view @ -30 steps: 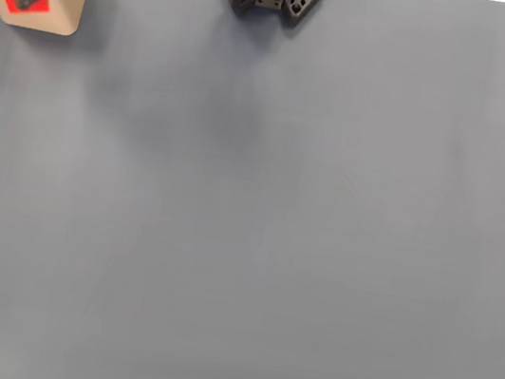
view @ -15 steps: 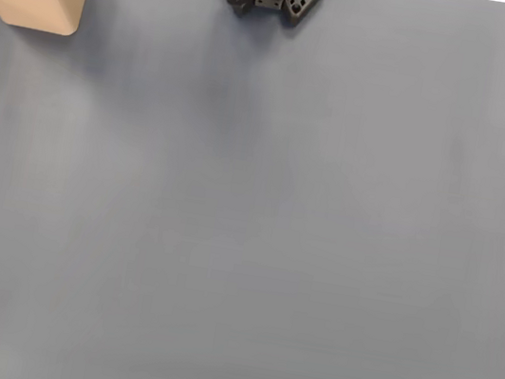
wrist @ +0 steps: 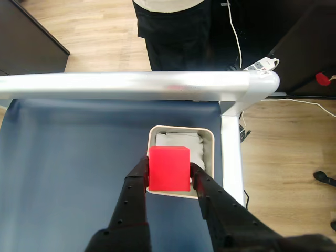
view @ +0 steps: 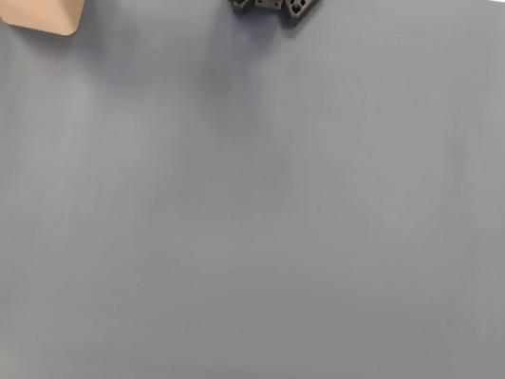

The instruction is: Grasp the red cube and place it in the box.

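Carried farther upward, red cube [wrist: 169,168] hangs gripped above box [wrist: 208,137].

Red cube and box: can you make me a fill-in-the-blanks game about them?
1. The end effector holds a cube coloured ____.
2. In the wrist view, the cube hangs above the ____.
3. The padding inside the box is coloured ____.
4. In the fixed view, the box sits in the top ____ corner.

Answers: red; box; white; left
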